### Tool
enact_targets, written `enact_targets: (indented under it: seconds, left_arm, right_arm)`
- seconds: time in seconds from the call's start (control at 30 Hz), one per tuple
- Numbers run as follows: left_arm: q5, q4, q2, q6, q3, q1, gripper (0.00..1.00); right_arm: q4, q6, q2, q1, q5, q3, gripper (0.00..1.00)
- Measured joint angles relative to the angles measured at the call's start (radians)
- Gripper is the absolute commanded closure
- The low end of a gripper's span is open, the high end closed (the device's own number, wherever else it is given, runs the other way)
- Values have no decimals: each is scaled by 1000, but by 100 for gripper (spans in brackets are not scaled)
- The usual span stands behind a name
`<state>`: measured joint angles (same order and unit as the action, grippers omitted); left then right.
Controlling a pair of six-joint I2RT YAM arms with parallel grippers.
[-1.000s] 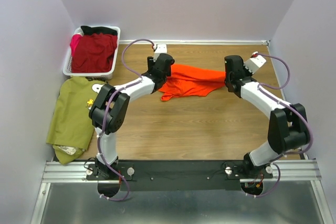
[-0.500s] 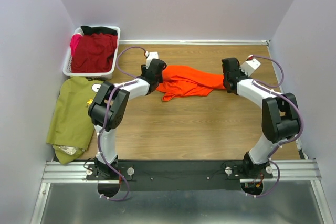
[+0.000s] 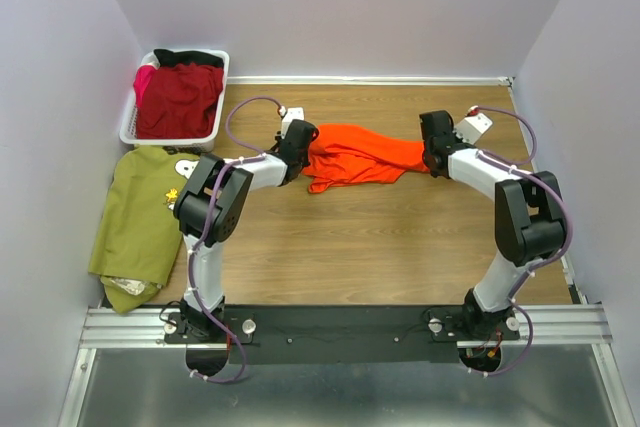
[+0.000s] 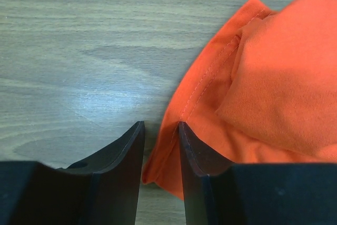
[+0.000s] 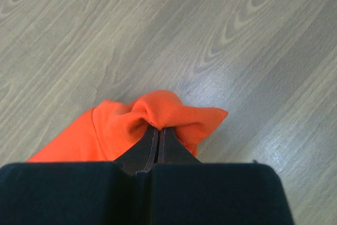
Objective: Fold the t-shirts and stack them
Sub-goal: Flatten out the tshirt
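A bright orange t-shirt (image 3: 355,155) lies bunched in a long strip across the far middle of the wooden table (image 3: 360,237). My left gripper (image 3: 303,147) is at its left end. In the left wrist view the jaws (image 4: 159,125) stand partly open, with a gap still showing, and the stitched hem of the orange t-shirt (image 4: 274,77) lies between them against the right finger. My right gripper (image 3: 432,152) is at the shirt's right end. In the right wrist view it (image 5: 158,128) is shut on a puckered fold of the orange t-shirt (image 5: 158,106).
A white slatted basket (image 3: 128,127) at the far left holds a dark red t-shirt (image 3: 180,97). An olive green t-shirt (image 3: 140,212) with a cartoon print lies on the table's left edge. Walls close in on the left, back and right.
The left gripper has slid onto the shirt's left hem and its jaws have narrowed around it. The right gripper, still shut on the cloth, has shifted slightly left, so the shirt bunched up shorter.
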<state>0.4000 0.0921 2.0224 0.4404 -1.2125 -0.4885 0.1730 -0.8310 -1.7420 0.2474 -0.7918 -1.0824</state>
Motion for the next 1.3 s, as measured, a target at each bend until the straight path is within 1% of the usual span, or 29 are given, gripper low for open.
enact_targets:
  seconds: [0.03, 0.07, 0.13, 0.17, 0.2, 0.47, 0.57, 0.6, 0.67, 0.7, 0.77, 0.9, 1.07, 1.17, 1.3]
  left_arm:
    - [0, 5, -3, 2, 7, 0, 61]
    - [0, 9, -5, 3, 10, 0, 69]
    - [0, 13, -7, 7, 16, 0, 81]
    - [-2, 13, -9, 6, 18, 0, 97]
    - [-2, 14, -10, 9, 20, 0, 100]
    - [-16, -8, -37, 16, 42, -3, 100]
    - [-16, -37, -60, 13, 54, -3, 100]
    - [-16, -45, -66, 13, 56, -3, 100]
    - [-16, -72, -93, 9, 60, -3, 100]
    - [-16, -85, -112, 6, 60, -3, 100]
    - [-16, -107, -163, 2, 60, -3, 100]
    - [-16, -136, -300, -2, 37, -7, 100]
    - [-16, -121, -441, -2, -8, -26, 100]
    - [-18, -108, -487, -11, -34, -45, 100]
    - [-32, -71, -519, -37, -100, -69, 100]
  right_arm:
    - [0, -2, -7, 0, 3, -1, 99]
    - [0, -3, -11, 0, 5, -2, 99]
    - [1, -6, -18, 0, 8, -4, 99]
    - [1, -6, -20, 0, 10, -4, 99]
    - [1, -7, -21, 0, 12, -4, 99]
    - [1, -6, -21, 0, 12, -5, 99]
    - [1, 2, -20, 0, 12, -7, 86]
    - [1, 10, -17, 0, 12, -8, 65]
    - [2, 31, -9, 0, 11, -8, 49]
    - [5, 45, 1, 0, 11, -8, 43]
    - [10, 78, 35, 0, 11, -8, 38]
    - [9, 139, 117, 0, 16, -11, 37]
    - [6, 205, 203, 5, 75, -12, 38]
    - [0, 234, 227, 24, 116, -1, 41]
    - [-9, 274, 240, 74, 196, 27, 49]
